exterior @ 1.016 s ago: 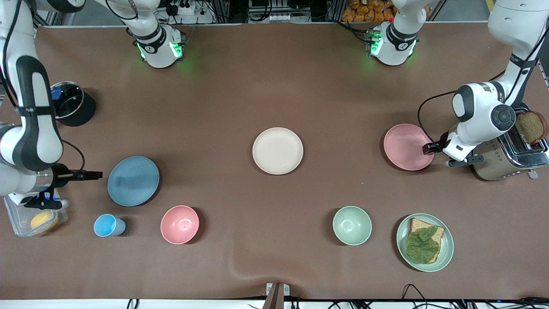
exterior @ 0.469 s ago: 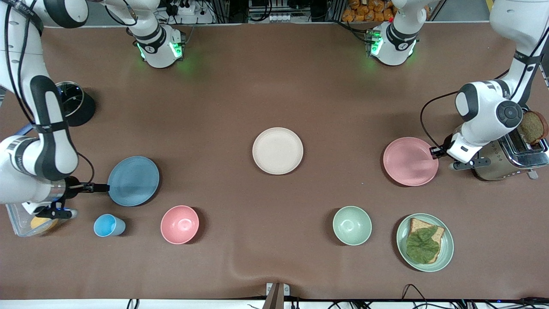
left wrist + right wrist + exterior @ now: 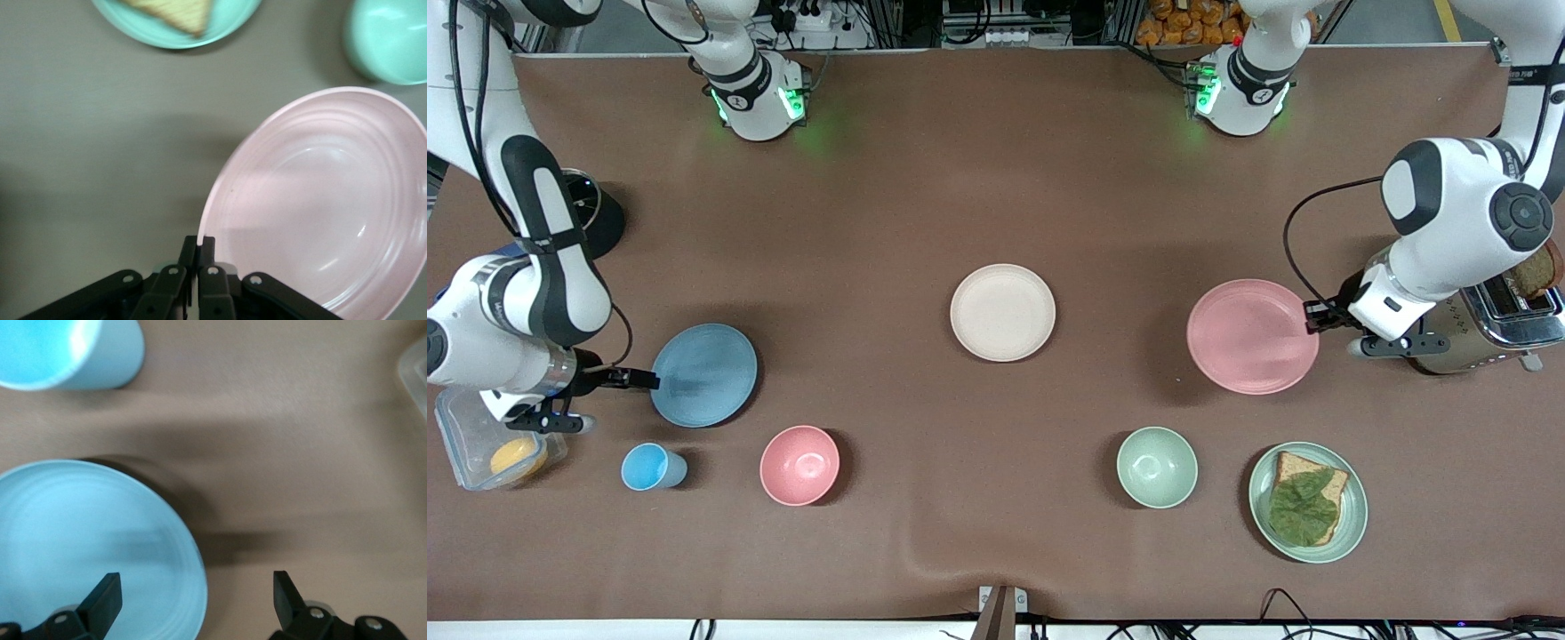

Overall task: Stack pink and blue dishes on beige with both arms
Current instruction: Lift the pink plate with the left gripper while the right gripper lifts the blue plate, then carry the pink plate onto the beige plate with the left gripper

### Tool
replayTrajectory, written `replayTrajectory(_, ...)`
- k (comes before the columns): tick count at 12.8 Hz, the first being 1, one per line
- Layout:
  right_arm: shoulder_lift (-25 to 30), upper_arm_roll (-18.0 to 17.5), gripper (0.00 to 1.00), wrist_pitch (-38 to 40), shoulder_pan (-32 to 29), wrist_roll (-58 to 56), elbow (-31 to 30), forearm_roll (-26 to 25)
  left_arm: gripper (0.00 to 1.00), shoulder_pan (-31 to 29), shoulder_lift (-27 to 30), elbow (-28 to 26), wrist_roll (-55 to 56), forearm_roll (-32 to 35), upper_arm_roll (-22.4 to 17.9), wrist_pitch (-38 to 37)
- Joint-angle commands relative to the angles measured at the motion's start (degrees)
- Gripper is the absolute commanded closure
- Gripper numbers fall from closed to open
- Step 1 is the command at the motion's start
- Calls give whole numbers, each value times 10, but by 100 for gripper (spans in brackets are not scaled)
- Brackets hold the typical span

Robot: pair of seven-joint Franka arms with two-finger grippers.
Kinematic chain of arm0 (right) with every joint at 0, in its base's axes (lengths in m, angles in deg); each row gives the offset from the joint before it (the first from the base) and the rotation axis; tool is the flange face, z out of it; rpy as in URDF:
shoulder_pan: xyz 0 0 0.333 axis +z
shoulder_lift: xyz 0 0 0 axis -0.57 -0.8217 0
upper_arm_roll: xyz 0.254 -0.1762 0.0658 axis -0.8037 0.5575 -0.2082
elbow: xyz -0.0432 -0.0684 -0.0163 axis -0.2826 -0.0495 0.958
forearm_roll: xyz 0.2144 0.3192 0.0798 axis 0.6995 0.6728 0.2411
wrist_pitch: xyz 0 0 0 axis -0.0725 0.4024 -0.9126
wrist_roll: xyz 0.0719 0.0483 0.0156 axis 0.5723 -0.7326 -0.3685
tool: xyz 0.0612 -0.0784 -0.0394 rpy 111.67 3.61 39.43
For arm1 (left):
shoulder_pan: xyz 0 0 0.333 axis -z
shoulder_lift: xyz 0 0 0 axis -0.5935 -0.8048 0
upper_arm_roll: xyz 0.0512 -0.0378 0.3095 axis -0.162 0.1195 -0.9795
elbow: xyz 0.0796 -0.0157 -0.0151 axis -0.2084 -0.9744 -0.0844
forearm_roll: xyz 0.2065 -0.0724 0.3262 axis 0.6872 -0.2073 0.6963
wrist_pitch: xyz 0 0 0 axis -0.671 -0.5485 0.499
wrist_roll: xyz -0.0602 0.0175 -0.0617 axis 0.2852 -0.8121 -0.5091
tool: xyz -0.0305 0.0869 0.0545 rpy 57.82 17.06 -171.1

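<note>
Step in hand looked like the pickup of both plates. Left gripper (image 3: 1310, 317) had its fingers closed on the rim of the pink plate (image 3: 1251, 335), which was lifted off the table (image 3: 996, 160) near the left arm's end, beside the toaster (image 3: 1485, 324). Right gripper (image 3: 647, 380) had its fingers open astride the rim of the blue plate (image 3: 703, 374), lying flat near the right arm's end. Beige plate (image 3: 1002, 312) sat mid-table, bare. Next, prob.: with blue still on the table, pink goes over to beige w/o tilting

Light: bright, even, from overhead.
Shadows: soft, dark patch under raised pink plate (image 3: 1252, 336), toward 9 o'clock.
Glare: green glow at arm bases, 12 o'clock.
Blur: right wrist view smeared; blue cup (image 3: 67, 350) soft.
Focus: front view crisp.
</note>
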Motion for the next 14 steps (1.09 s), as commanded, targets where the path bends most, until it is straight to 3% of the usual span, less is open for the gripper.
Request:
replayTrajectory(1,56,-6,0,-81,-6,-3,-105,-6,100,29,-36,29,51,-37,36,-11)
replayTrajectory(3,63,-6,0,-172,2,-2,-165,-6,100,87,-66,57,114,-47,44,-8)
replayTrajectory(5,57,-7,0,-178,5,3,-167,-5,100,159,-87,65,199,-45,44,22)
replayTrajectory(9,30,-8,0,-179,7,1,-164,-1,100,241,-128,61,303,-38,43,99)
replayTrajectory(10,29,-9,27,-179,4,-2,-163,-1,100,259,-139,60,320,-38,42,117)
replayTrajectory(11,28,-9,96,-179,5,-2,-164,-1,100,271,-151,58,333,-38,41,130)
replayTrajectory(14,24,-9,100,-179,4,-16,-163,-1,100,309,-187,54,353,-38,40,172)
